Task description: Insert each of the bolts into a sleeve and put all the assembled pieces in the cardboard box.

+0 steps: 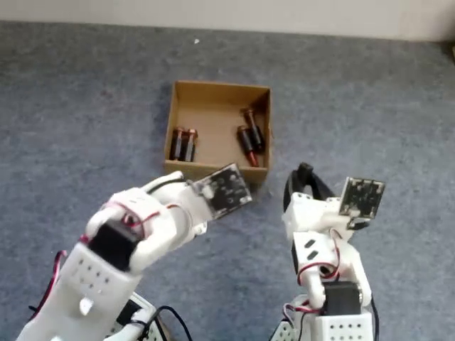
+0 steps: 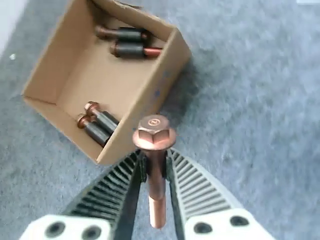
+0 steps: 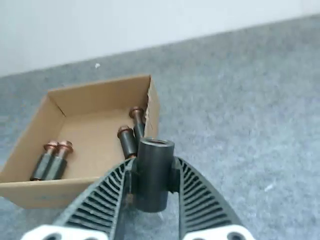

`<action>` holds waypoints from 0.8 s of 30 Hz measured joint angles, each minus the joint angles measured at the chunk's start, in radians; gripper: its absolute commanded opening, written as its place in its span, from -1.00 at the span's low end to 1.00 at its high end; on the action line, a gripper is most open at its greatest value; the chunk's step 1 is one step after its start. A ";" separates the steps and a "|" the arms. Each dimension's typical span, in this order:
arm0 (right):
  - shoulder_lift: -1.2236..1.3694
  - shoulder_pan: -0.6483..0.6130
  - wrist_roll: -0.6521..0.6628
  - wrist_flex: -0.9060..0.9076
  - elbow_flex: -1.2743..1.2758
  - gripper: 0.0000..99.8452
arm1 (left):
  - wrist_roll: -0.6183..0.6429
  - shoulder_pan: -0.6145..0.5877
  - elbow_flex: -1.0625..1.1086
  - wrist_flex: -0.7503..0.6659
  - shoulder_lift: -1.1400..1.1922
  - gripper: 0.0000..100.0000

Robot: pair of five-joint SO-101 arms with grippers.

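Note:
My left gripper (image 2: 156,155) is shut on a copper bolt (image 2: 155,145) with its hexagonal head pointing away from the wrist, just outside a corner of the cardboard box (image 2: 161,82). My right gripper (image 3: 152,167) is shut on a dark cylindrical sleeve (image 3: 152,175), held with its bore facing up, near the box (image 3: 95,92). In the high view the box (image 1: 220,86) sits mid-table, with the right gripper (image 1: 303,177) just to its right. Inside lie two assembled pieces (image 1: 183,144) at the left and two more (image 1: 251,136) at the right.
Grey carpet-like surface (image 1: 370,106) surrounds the box on all sides. The left arm's wrist camera board (image 1: 224,190) hangs over the box's front wall. Both arm bases stand at the near edge.

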 measured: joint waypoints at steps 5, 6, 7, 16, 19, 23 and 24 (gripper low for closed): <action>-0.066 -0.069 0.020 0.002 0.017 -0.99 | 0.083 -0.002 0.109 -0.114 -0.152 -0.99; -0.068 -0.091 0.034 0.002 0.020 -0.99 | 0.098 -0.005 0.133 -0.140 -0.183 -0.99; -0.069 -0.112 0.041 0.002 0.020 -0.99 | 0.114 -0.011 0.153 -0.166 -0.212 -0.99; -0.075 -0.235 0.055 0.002 0.052 -0.99 | 0.270 -0.044 0.241 -0.358 -0.471 -0.99; -0.077 -0.284 0.055 0.002 0.052 -0.99 | 0.330 -0.044 0.250 -0.436 -0.517 -0.99; -0.077 -0.322 0.055 0.002 0.055 -0.99 | 0.411 -0.044 0.250 -0.522 -0.540 -0.99; -0.077 -0.333 0.055 0.002 0.071 -0.99 | 0.436 -0.044 0.250 -0.542 -0.540 -0.99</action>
